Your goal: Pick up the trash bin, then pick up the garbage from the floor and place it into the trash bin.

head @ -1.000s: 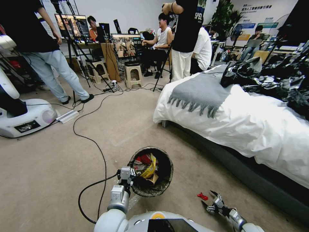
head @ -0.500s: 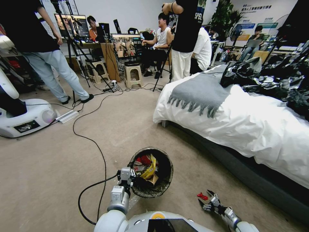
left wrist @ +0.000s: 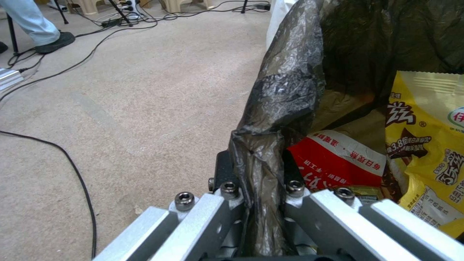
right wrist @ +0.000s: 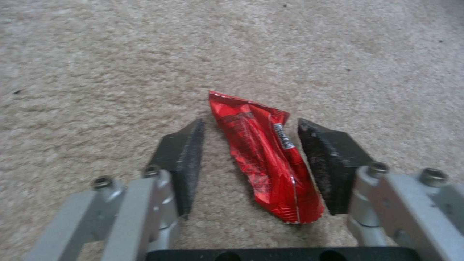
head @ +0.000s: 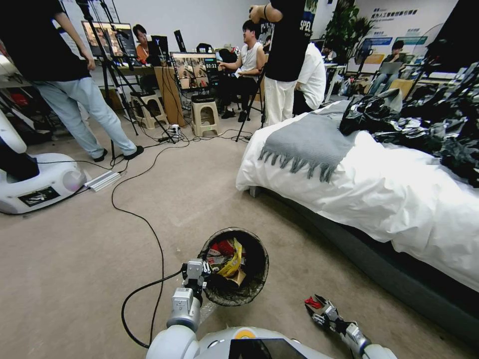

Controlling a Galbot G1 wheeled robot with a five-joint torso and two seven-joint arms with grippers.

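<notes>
The trash bin (head: 238,298), round and lined with a black bag, is in front of me with wrappers inside. My left gripper (head: 203,269) is shut on its left rim; in the left wrist view the fingers (left wrist: 309,203) clamp the folded liner (left wrist: 282,108). A red-and-white wrapper (left wrist: 333,159) and a yellow packet (left wrist: 430,145) lie in the bin. One piece of garbage, a red wrapper (head: 313,302) (right wrist: 263,152), lies on the carpet to the bin's right. My right gripper (head: 316,306) (right wrist: 250,122) is open and low over it, one pad (right wrist: 186,159) on each side.
A bed (head: 399,199) with a white cover and grey blanket runs along the right, with black plastic sheets (head: 424,124) on it. A black cable (head: 154,239) loops across the carpet on the left. Another robot's base (head: 40,184) stands far left; people, stools and tripods are behind.
My right gripper has moved forward and left along the floor until its open fingers straddle the red wrapper. The left gripper and the bin have stayed put.
</notes>
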